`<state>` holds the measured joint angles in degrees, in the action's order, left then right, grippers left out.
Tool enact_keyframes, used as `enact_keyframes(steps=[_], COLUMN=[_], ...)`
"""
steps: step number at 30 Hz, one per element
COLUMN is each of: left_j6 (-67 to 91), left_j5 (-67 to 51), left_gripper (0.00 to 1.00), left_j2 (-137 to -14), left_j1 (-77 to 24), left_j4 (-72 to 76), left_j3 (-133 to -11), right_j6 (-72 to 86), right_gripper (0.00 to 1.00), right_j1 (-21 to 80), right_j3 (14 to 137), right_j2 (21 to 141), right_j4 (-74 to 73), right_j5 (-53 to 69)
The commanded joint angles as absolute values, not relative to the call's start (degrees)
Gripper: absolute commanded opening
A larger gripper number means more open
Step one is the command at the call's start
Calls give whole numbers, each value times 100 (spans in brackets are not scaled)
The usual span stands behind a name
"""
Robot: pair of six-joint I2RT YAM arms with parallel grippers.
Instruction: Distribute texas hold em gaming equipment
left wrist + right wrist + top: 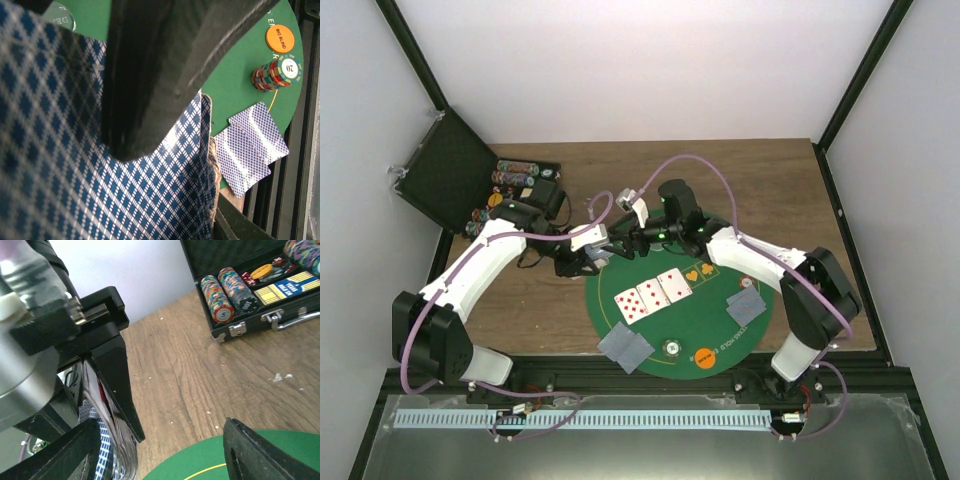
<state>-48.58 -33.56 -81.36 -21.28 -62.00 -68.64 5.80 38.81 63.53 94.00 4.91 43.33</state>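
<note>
My left gripper (582,260) is shut on a deck of blue-backed cards (75,165), its black finger (150,75) pressed over the top card. The deck's edge shows in the right wrist view (114,450). My right gripper (628,240) is open at the green mat's far edge; the deck sits just inside its left finger (60,452). Three face-up cards (653,292) lie mid-mat. Face-down pairs lie at front left (625,346) and at right (746,306). An orange Big Blind token (278,38), a chip stack (276,73) and a clear token (672,347) rest on the mat.
An open black case (450,180) with rows of chips (227,290) and a boxed card deck (287,287) stands at the back left. The round green mat (720,330) lies on a wooden table (200,370). White walls enclose the sides and back.
</note>
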Motion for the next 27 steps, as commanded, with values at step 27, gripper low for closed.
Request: enact_keyframes(steps=[27], left_j6=[-5016], left_j5=[-3517], left_gripper=[30], left_j2=[-8099], left_j1=[-2153], left_j4=[-6258], left_j3=[-6959], right_j6=[645], right_gripper=[41], right_j1=[3802], right_j3=[6453], right_j2=[9386], right_j4=[109], right_j5=[3070])
